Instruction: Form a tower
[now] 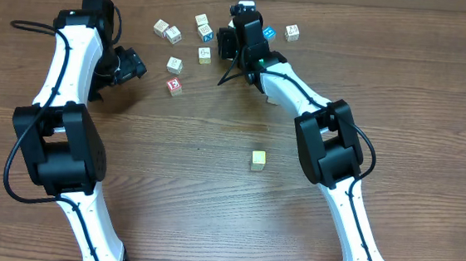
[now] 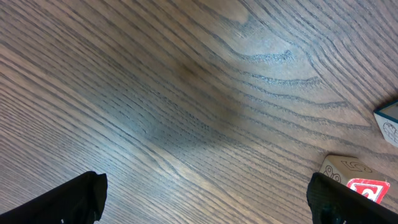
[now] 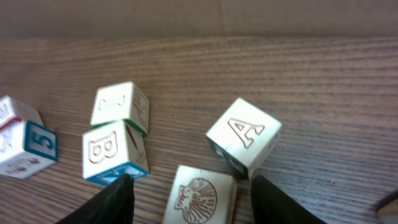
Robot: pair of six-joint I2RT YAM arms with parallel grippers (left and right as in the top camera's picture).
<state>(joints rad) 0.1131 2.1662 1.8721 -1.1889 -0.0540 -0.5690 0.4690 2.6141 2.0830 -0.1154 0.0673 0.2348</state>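
While no tower stands yet that we can make out, the overhead view shows a lone yellow cube (image 1: 258, 159) mid-table, likely the tower's start. It lies well apart from the loose cubes at the far edge. The right gripper (image 1: 227, 45) sits among those cubes, nearer the yellow cube than the left gripper (image 1: 132, 64).

Left wrist view: we see its fingers (image 2: 74, 199) spread wide over bare table (image 2: 186, 93), holding nothing.

Right wrist view: fingers (image 3: 112, 202) partly open, straddling a shell cube (image 3: 200, 193) without visibly touching it. An A cube (image 3: 244, 138) lies just beyond, rightward.
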